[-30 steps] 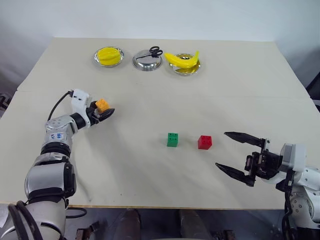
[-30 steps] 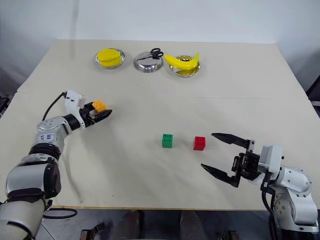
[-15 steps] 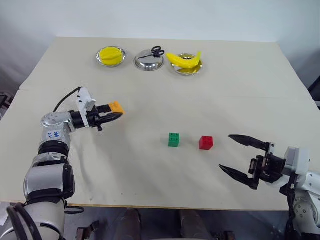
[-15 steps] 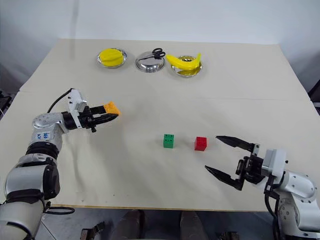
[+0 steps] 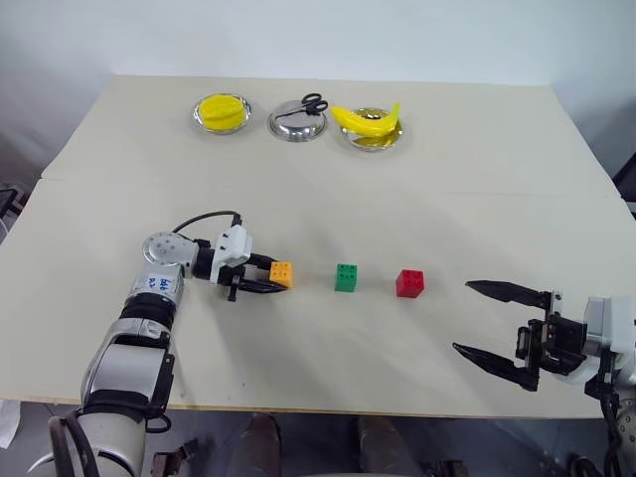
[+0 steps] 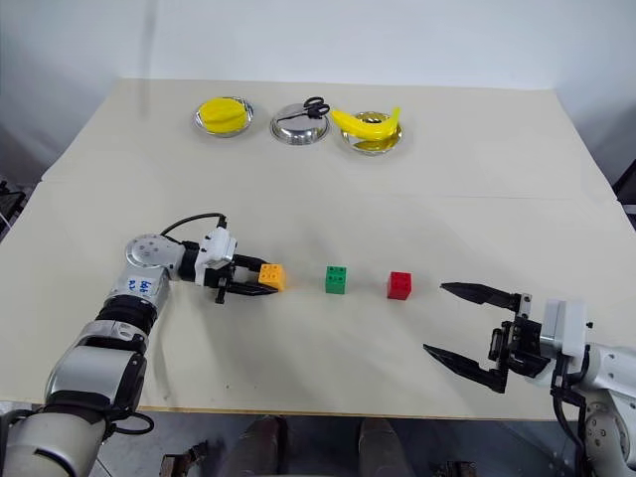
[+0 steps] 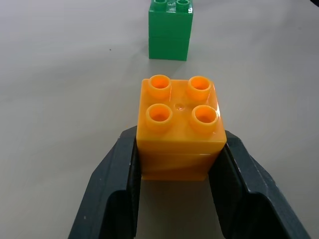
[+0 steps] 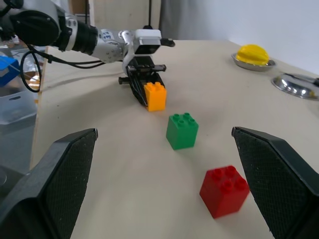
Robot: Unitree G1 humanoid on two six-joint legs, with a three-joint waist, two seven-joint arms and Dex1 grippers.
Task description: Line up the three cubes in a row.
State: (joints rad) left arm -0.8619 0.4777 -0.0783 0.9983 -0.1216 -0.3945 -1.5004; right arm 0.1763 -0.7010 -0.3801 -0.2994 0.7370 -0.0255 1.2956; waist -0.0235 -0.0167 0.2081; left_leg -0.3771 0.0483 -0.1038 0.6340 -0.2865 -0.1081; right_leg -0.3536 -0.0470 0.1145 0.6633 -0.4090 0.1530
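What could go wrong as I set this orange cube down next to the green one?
1. The left gripper is shut on the orange cube by its lower sides; opening it abruptly could nudge the cube out of line with the green cube and red cube.
2. The gripper points along the row toward the green cube, so pushing further could knock it.
3. The gap to green looks about the same as the green-to-red gap, but spacing may end up uneven if the cube shifts.

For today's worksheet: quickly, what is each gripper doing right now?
Left gripper: closed on the orange cube.
Right gripper: open, holding nothing.
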